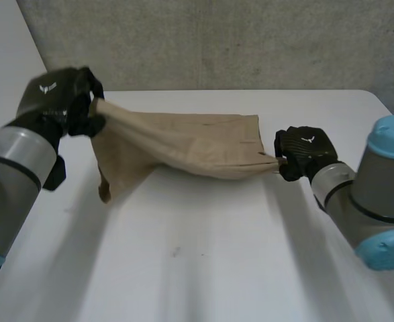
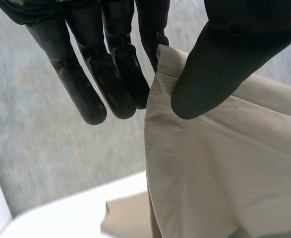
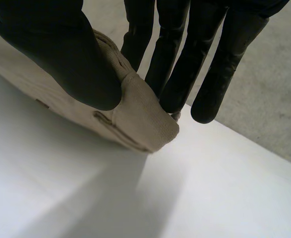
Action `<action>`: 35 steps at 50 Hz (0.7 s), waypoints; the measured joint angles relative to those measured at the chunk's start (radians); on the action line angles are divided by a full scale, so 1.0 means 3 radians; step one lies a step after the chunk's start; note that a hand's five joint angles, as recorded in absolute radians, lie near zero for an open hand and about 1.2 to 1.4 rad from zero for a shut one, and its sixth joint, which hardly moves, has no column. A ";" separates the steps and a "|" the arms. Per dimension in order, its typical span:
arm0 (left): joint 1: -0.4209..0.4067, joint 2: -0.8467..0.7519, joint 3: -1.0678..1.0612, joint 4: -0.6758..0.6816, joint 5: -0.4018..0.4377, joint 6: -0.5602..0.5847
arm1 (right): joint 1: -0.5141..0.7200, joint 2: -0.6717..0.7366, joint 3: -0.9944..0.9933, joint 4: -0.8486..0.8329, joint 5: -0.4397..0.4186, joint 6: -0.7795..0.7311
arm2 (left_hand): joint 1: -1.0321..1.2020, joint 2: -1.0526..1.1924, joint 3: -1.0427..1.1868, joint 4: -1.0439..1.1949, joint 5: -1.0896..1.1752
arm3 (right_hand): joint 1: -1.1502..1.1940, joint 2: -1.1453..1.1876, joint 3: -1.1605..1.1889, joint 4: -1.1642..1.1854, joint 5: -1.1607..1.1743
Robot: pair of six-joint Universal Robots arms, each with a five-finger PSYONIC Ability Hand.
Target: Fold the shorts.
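Observation:
Tan shorts (image 1: 183, 147) hang stretched between my two hands above the white table (image 1: 203, 261). My left hand (image 1: 66, 97) holds one corner raised at the left, thumb (image 2: 219, 64) pinching the cloth (image 2: 224, 168) against the fingers (image 2: 120, 79). My right hand (image 1: 303, 153) grips the opposite corner lower down, near the table. In the right wrist view its thumb (image 3: 61, 54) presses the bunched corner (image 3: 140, 114) against the fingers (image 3: 185, 64). A loose part of the shorts (image 1: 116, 174) droops toward the table below the left hand.
The table's near half (image 1: 183, 282) is bare white. A grey wall (image 1: 237, 40) runs behind the far edge. The table's right corner (image 1: 371, 100) lies beyond my right hand.

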 measured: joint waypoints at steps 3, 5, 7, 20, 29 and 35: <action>0.0012 0.0014 -0.0141 -0.0111 0.0013 0.0017 | -0.0025 -0.0211 0.0101 0.0181 -0.0069 -0.0389 | 0.0000 0.0000 0.0000 0.0000 0.0000 | 0.0000 0.0000 0.0000 0.0001 0.0000; 0.0014 0.0021 -0.0223 -0.0174 0.0022 0.0033 | -0.0031 -0.0323 0.0148 0.0277 -0.0088 -0.0563 | 0.0000 0.0000 0.0000 0.0000 0.0000 | 0.0000 0.0000 0.0000 0.0007 0.0000; 0.0015 0.0030 -0.0317 -0.0247 0.0040 0.0060 | -0.0034 -0.0461 0.0198 0.0386 -0.0101 -0.0743 | 0.0000 0.0000 0.0000 0.0000 0.0000 | 0.0000 0.0000 0.0000 0.0007 0.0000; 0.0015 0.0278 -0.1128 -0.1031 0.0254 0.0672 | -0.0074 -0.1187 0.0393 0.1482 -0.0102 -0.1729 | 0.0000 0.0000 0.0000 0.0000 0.0000 | -0.0002 0.0000 0.0017 0.0012 0.0000; -0.0039 0.0644 -0.1344 -0.1379 0.0264 0.0900 | -0.0268 -0.1214 0.0599 0.2344 -0.0132 -0.2240 | 0.0000 0.0000 0.0000 0.0000 0.0000 | -0.0002 0.0000 0.0017 0.0012 0.0000; -0.0104 0.0703 -0.1326 -0.1371 0.0297 0.0913 | -0.0359 -0.1173 0.0697 0.2211 -0.0213 -0.2251 | -0.0001 -0.0050 -0.0041 -0.0063 -0.0001 | -0.0002 0.0000 0.0017 0.0012 0.0001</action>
